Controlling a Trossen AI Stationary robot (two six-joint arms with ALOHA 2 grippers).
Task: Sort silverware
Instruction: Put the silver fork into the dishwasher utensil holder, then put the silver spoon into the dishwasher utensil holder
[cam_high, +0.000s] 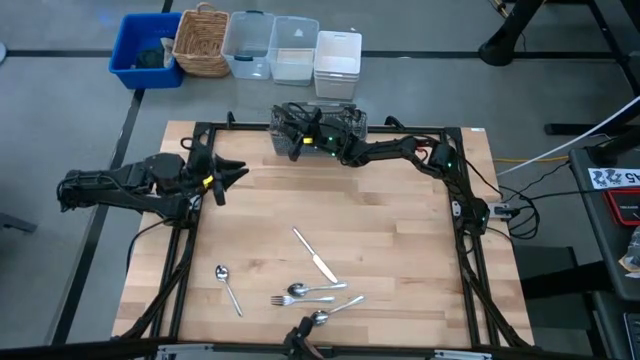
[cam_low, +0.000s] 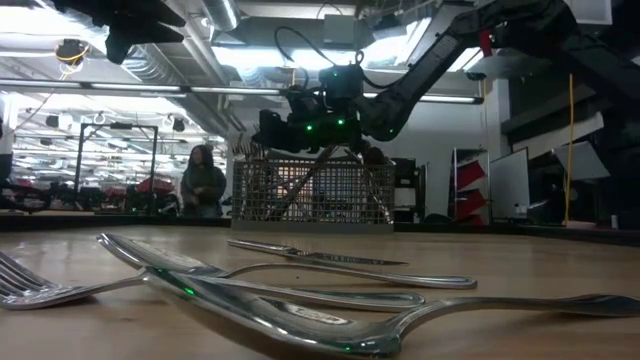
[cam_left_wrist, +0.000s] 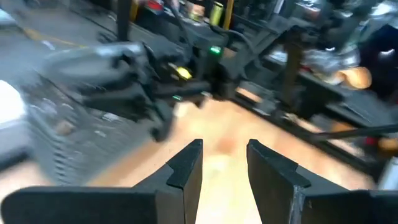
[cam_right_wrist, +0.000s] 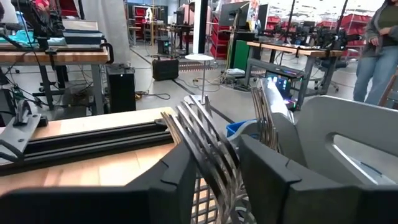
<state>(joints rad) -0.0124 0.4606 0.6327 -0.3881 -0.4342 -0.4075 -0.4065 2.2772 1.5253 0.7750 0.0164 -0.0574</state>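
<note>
The grey wire-mesh basket (cam_high: 322, 128) (cam_low: 315, 190) stands at the table's far edge. Several pieces of silverware stand in it, leaning, fork tines up (cam_right_wrist: 205, 146). My right gripper (cam_high: 298, 136) (cam_right_wrist: 227, 180) hovers level over the basket, open, with fork tines between its fingers. Loose silverware lies flat near the table's front edge: a knife (cam_high: 315, 255), a spoon (cam_high: 228, 285), a fork with a spoon (cam_high: 305, 293) and another spoon (cam_high: 335, 310). My left gripper (cam_high: 235, 172) (cam_left_wrist: 224, 168) moves open above the table's left side, holding nothing. My right gripper has its fingers on either side of upright fork tines in the basket, coming level from the table's right. Whether a finger (cam_right_wrist: 180, 180) touches a fork, I cannot tell.
Beyond the far edge stand a blue bin (cam_high: 145, 48), a wicker basket (cam_high: 203, 40), two clear tubs (cam_high: 270, 45) and a white tub (cam_high: 337, 62). Black frame rails (cam_high: 190, 250) run along the table's sides. The middle of the wooden table (cam_high: 380, 220) is bare.
</note>
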